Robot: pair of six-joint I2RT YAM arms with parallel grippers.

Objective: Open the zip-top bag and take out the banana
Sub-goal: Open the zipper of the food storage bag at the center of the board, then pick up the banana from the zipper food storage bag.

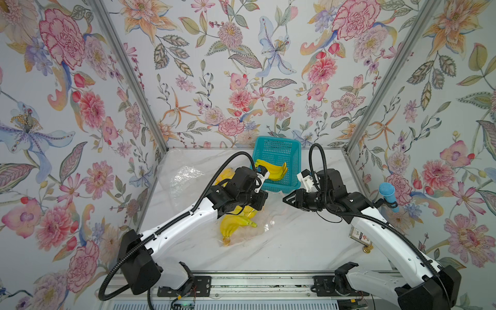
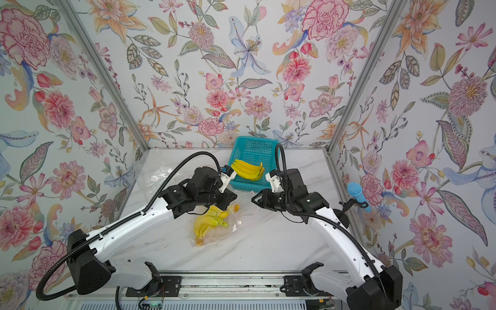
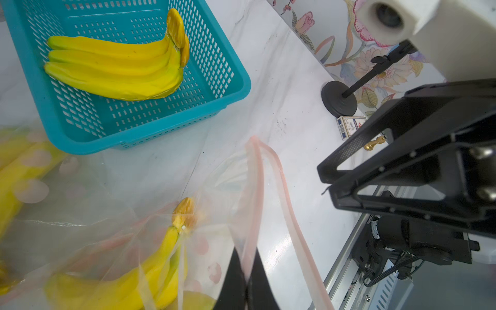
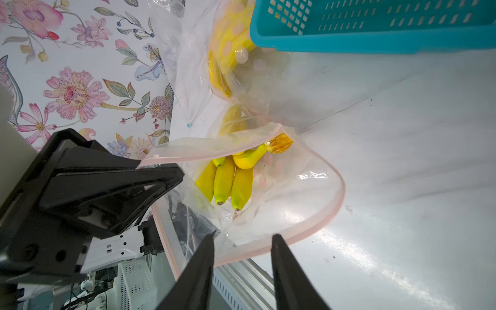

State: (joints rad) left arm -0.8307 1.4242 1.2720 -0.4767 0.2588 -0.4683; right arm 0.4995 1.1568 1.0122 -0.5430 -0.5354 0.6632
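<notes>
The banana [image 4: 241, 185] lies inside the open zip-top bag [image 4: 308, 204] mid-counter. Its long axis slants from the front edge toward the back-edge basket [image 3: 150, 137], stem toward the basket. The left gripper [image 3: 245, 279] pinches the bag's pink rim. The right gripper [image 4: 243, 239] has its jaws narrowly apart at the mouth.

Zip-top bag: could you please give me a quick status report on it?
Left hand shut on zip-top bag rim. Right hand open, just short of the rim. Mouth gaping, banana bunch inside. Nothing across the mouth.

White arms [image 1: 174, 230], black corrugated cables [image 1: 310, 158]
</notes>
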